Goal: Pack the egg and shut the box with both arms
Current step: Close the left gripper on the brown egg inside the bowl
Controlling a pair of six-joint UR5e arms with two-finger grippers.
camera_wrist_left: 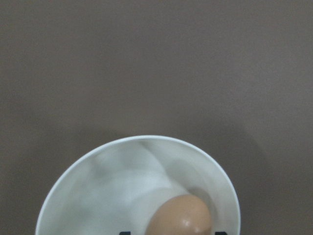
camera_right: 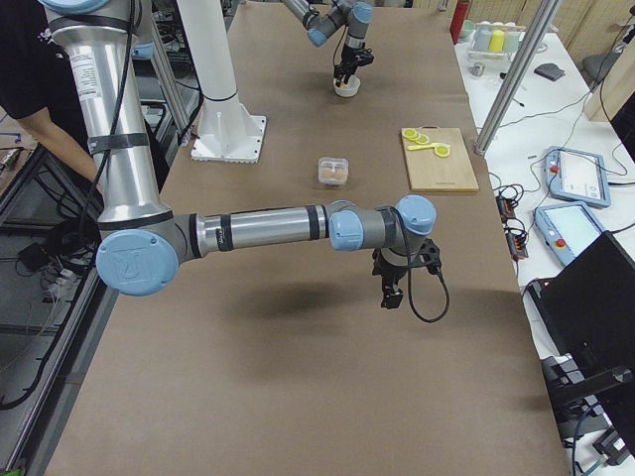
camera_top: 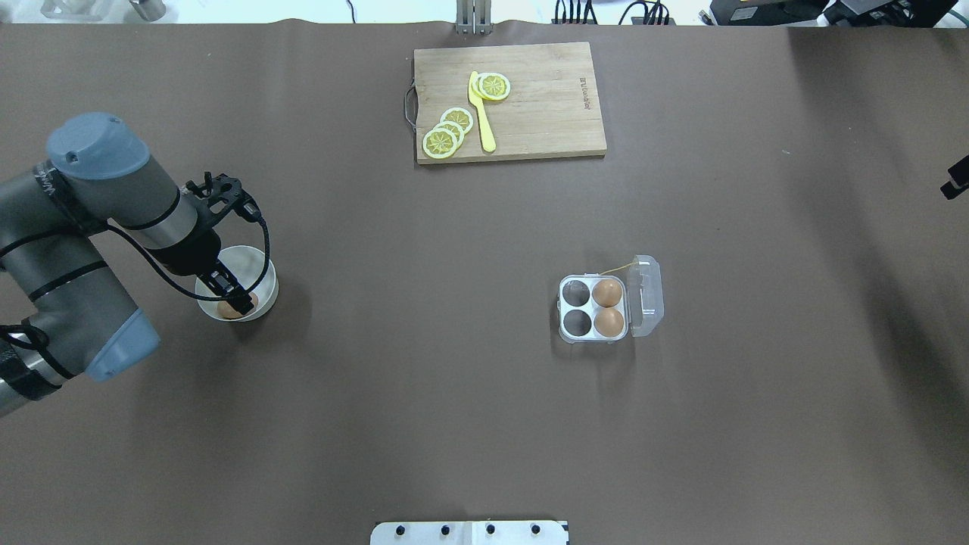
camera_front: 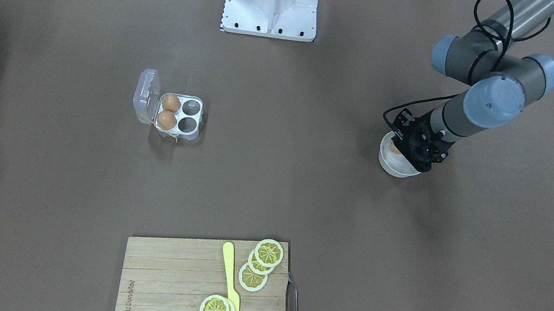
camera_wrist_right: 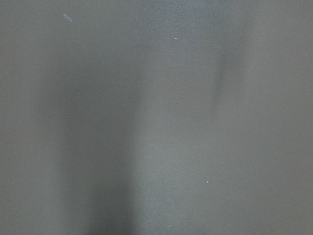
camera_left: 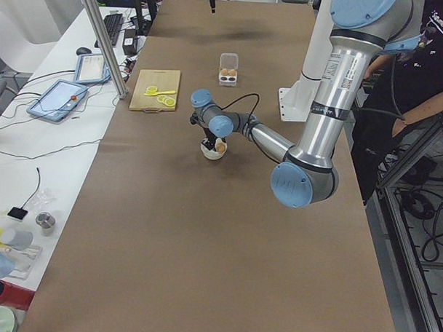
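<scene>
An orange-brown egg (camera_top: pixel 227 309) lies in a round white bowl (camera_top: pixel 265 276) at the table's left. My left gripper (camera_top: pixel 236 303) reaches down into the bowl. In the left wrist view the egg (camera_wrist_left: pixel 180 215) sits between the two fingertips (camera_wrist_left: pixel 124 233), which stand apart, open around it. The egg carton (camera_top: pixel 562 304) stands right of centre with its clear lid (camera_top: pixel 646 295) open. Two eggs (camera_top: pixel 607 292) fill its right-hand cells and the two left-hand cells are empty. My right gripper (camera_right: pixel 390 293) hangs over bare table far to the right; I cannot tell whether it is open or shut.
A wooden cutting board (camera_top: pixel 545 113) with lemon slices (camera_top: pixel 447 132) and a yellow knife (camera_top: pixel 481 113) lies at the far edge. The white base bracket (camera_top: pixel 469 532) is at the near edge. A thin yellow string (camera_top: pixel 617 268) trails from the carton.
</scene>
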